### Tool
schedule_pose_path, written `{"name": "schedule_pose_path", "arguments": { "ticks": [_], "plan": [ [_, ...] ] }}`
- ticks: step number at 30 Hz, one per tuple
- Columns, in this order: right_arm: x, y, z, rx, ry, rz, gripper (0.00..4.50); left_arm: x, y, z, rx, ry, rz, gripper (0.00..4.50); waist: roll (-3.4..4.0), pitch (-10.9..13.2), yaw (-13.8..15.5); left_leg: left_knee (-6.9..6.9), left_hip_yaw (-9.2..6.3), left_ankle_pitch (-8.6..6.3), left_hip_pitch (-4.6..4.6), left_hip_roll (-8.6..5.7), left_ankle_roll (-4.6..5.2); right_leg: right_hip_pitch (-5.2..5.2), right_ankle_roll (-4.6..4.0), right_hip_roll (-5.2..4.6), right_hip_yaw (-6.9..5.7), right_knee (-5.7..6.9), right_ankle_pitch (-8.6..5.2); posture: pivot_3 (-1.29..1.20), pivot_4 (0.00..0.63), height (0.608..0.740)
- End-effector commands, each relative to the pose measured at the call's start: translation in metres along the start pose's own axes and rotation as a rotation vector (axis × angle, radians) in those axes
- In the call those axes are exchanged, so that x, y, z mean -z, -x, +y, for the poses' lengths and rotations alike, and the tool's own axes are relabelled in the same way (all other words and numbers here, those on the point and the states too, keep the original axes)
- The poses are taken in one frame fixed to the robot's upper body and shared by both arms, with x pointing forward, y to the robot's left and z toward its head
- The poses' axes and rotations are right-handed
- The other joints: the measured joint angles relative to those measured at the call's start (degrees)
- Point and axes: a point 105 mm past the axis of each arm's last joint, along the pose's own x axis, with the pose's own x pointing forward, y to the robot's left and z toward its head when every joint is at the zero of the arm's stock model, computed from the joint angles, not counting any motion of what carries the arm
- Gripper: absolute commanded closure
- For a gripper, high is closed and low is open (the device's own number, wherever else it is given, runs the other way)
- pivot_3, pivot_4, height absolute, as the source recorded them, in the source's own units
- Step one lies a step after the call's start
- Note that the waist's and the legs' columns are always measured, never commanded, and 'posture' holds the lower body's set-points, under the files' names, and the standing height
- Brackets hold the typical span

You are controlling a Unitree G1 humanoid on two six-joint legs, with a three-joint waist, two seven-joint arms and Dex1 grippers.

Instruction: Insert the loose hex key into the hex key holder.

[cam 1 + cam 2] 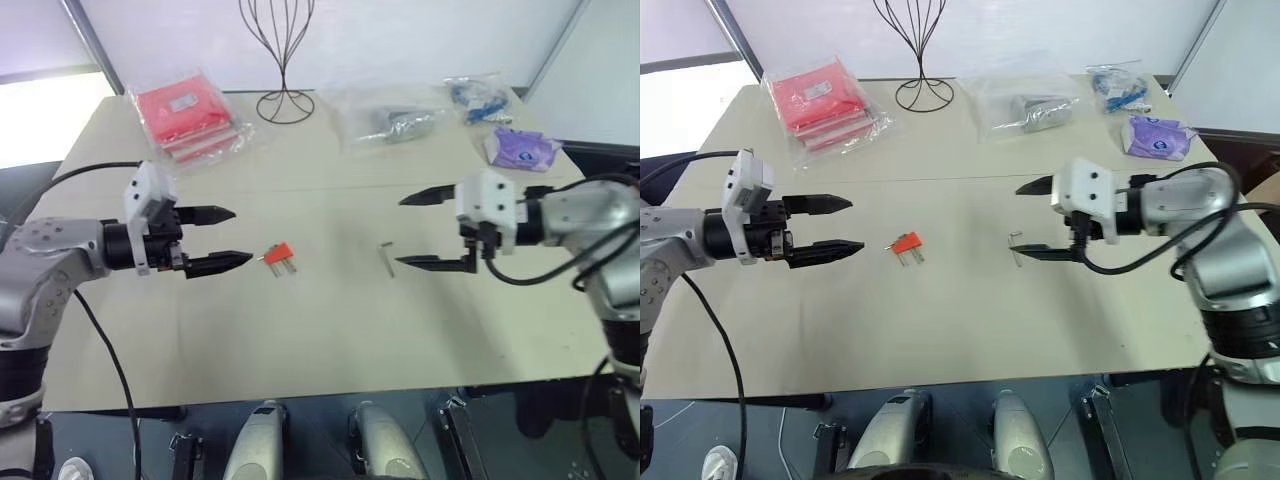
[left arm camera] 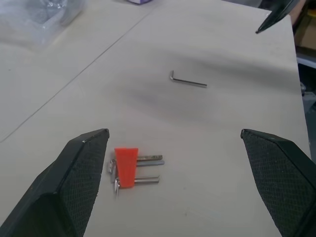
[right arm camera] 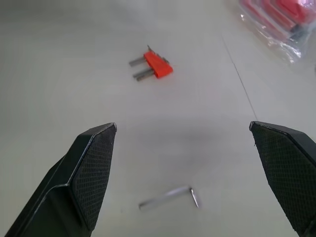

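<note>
Nothing inserted yet. Loose hex key (image 1: 387,257) lies flat on the table (image 1: 330,330), at 3 o'clock from the hex key holder (image 1: 279,254), apart. Left gripper (image 1: 222,239) and right gripper (image 1: 418,230): jaws wide open, empty. Pickup and insertion remain.

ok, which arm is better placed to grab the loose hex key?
Right. The open right hand hovers just beside the loose hex key; the open left hand sits by the hex key holder, farther from the key.
</note>
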Motion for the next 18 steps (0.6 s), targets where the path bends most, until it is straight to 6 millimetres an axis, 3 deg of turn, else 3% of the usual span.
{"name": "schedule_pose_path", "arguments": {
  "ticks": [1,6,11,18],
  "plan": [
    [-0.002,-0.026,-0.012,-0.010,0.034,-0.026,0.00,-0.007,0.000,-0.001,-0.008,-0.038,-0.014,0.03,0.00,0.00,-0.07,-0.01,0.00,0.00,0.00,0.00,0.00,-0.01,0.00,0.00,0.00,0.02,0.00,0.00,0.150,0.740],
    [0.015,-0.081,-0.027,-0.045,0.016,-0.024,0.00,-0.008,0.002,-0.004,-0.023,-0.046,-0.013,0.03,0.00,0.00,0.02,-0.01,0.01,0.00,0.00,-0.02,-0.01,-0.03,0.00,0.02,0.00,0.03,0.00,0.00,0.150,0.740],
    [0.026,-0.125,-0.028,-0.051,0.004,-0.039,0.00,-0.008,0.013,-0.008,-0.078,-0.035,-0.003,0.03,0.00,0.00,0.11,-0.03,-0.01,0.01,-0.06,-0.04,-0.01,-0.06,0.00,0.00,-0.02,0.00,0.00,0.00,0.150,0.740],
    [0.032,-0.157,-0.025,-0.024,-0.005,-0.046,0.00,0.000,0.035,-0.008,-0.187,0.010,0.020,0.03,0.00,0.00,-0.10,-0.05,-0.05,0.02,-0.05,-0.03,-0.05,-0.09,0.00,0.01,-0.02,0.05,0.00,0.00,0.150,0.740]
  ]
}}
